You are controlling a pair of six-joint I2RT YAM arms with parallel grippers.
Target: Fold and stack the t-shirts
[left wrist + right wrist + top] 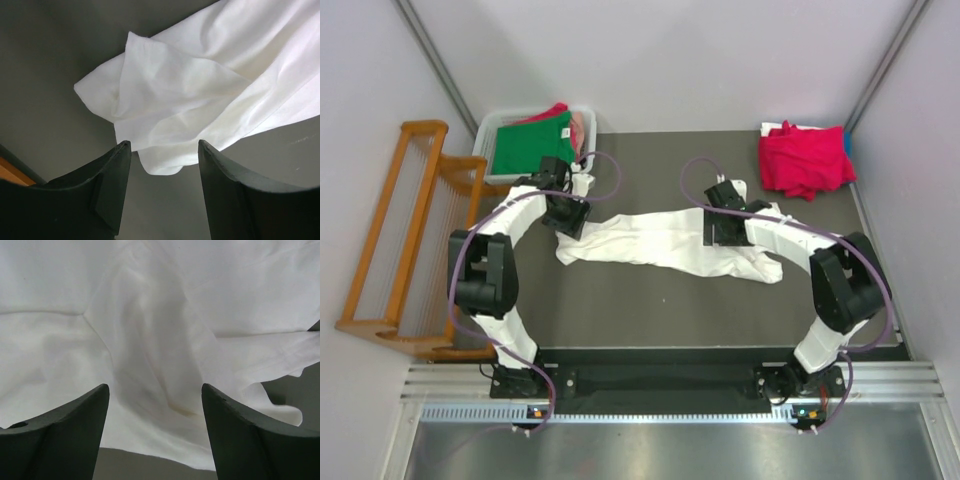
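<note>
A white t-shirt (660,240) lies crumpled and stretched across the middle of the dark table. My left gripper (567,215) hovers over its left end, open and empty; in the left wrist view the shirt's corner (165,107) lies just beyond the open fingertips (122,150). My right gripper (722,228) is over the shirt's right part, open and empty; the right wrist view shows white cloth (160,340) filling the space between and beyond the fingers (100,395). A red t-shirt (805,158) lies bunched at the far right corner.
A grey bin (488,133) at the far left holds a folded green shirt (530,140) and a red one (552,112). A wooden rack (405,235) stands left of the table. Walls close in on both sides.
</note>
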